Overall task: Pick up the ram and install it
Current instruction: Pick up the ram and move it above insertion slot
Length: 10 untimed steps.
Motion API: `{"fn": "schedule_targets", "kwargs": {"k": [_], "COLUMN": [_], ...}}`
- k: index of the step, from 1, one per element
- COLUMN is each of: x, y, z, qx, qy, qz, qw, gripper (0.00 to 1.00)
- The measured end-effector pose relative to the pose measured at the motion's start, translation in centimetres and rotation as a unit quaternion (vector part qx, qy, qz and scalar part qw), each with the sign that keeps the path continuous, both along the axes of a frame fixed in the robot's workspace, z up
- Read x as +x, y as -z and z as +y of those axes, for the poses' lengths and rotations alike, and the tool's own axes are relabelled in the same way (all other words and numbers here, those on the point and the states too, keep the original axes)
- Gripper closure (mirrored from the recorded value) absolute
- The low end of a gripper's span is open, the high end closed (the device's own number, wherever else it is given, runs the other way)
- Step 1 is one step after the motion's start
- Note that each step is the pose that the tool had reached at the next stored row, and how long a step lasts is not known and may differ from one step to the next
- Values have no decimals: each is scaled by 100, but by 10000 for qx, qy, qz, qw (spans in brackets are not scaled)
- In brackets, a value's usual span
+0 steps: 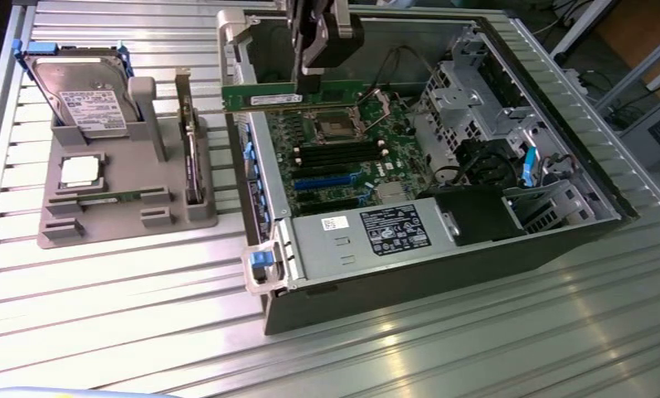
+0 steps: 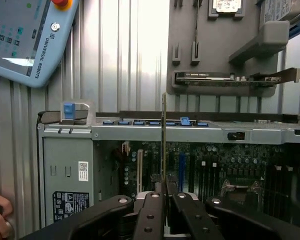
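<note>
A: Nearest?
B: The tool (image 2: 164, 199), clenched on the ram (image 1: 291, 98), held edge-on over the open computer case (image 1: 419, 282).
A: Inside it?
B: Motherboard (image 1: 358, 166), power supply (image 1: 363, 232). A grey holder (image 1: 120, 228) beside carries hard drive (image 1: 81, 87), processor (image 1: 79, 170).

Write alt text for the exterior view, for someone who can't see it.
A robot gripper holds the ram, a green stick, above the motherboard of an open computer case. On the exterior view's left, a grey holder carries a hard drive and a processor chip.
</note>
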State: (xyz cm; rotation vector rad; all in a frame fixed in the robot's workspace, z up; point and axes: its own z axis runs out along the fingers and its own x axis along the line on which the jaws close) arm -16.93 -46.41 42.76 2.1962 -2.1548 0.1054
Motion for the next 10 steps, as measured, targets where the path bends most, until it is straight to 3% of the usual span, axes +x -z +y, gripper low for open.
{"fn": "schedule_targets", "kwargs": {"k": [10], "x": [147], "y": [0], "z": [0], "qx": [-30], "qy": [0], "qz": [0], "qw": [10000], "gripper": [88]}}
